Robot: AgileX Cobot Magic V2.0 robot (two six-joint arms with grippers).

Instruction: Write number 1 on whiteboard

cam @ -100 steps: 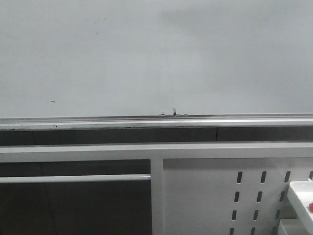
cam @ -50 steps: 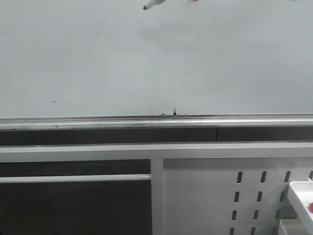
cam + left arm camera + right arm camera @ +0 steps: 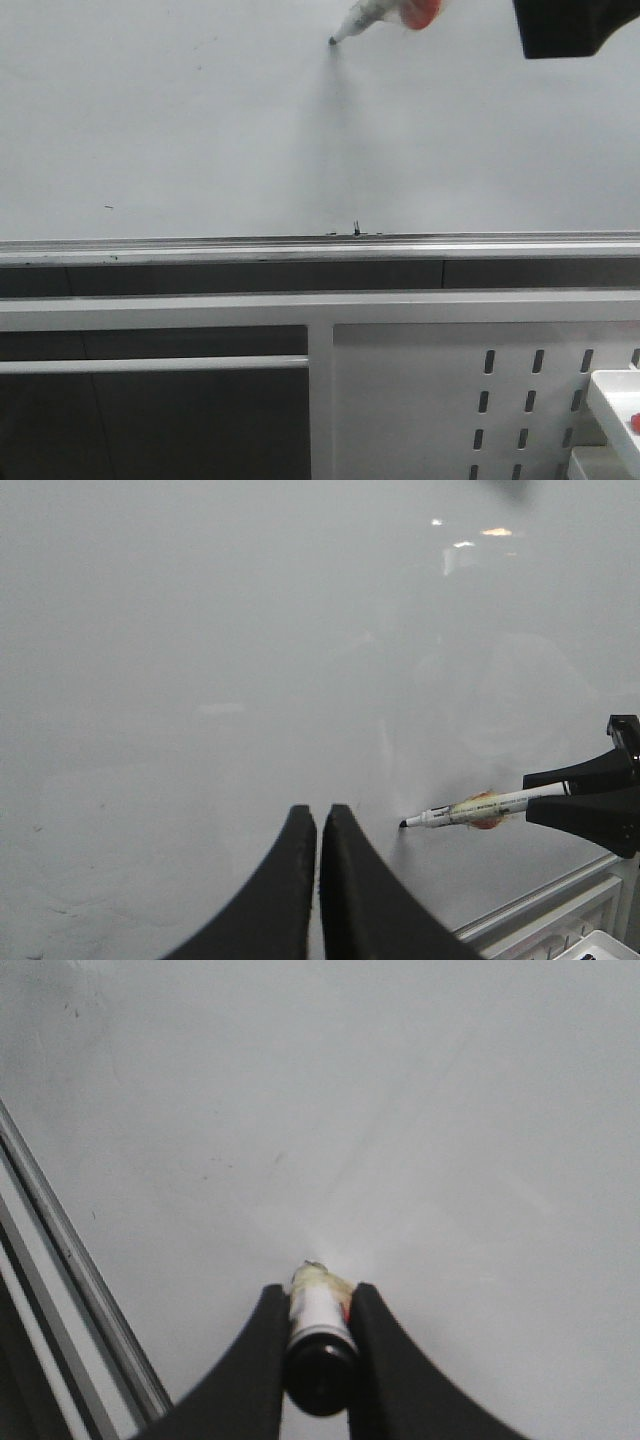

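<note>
Your right gripper (image 3: 318, 1355) is clamped on a marker (image 3: 318, 1320), both fingers pressed against the white barrel, black rear cap toward the wrist camera. In the front view, the marker (image 3: 375, 16) enters from the upper edge, angled down to the left, with an orange band on its barrel; its dark tip sits at or just off the whiteboard (image 3: 180, 120), and you cannot tell from this view whether it touches. A faint shadow falls on the board below the tip. The left wrist view shows the same marker (image 3: 480, 808) held out from the black fingers (image 3: 585, 805) of the right gripper, tip against or very near the board surface.

Your left gripper (image 3: 318, 850) holds nothing; its two fingers are closed nearly together with only a thin slit between them, pointing at bare board.

No long stroke for the number 1 shows on the board. Only small dark ticks (image 3: 356, 228) sit just above the silver rail (image 3: 200, 250) along its lower edge. A white perforated panel (image 3: 450, 400) stands below, to the right.
</note>
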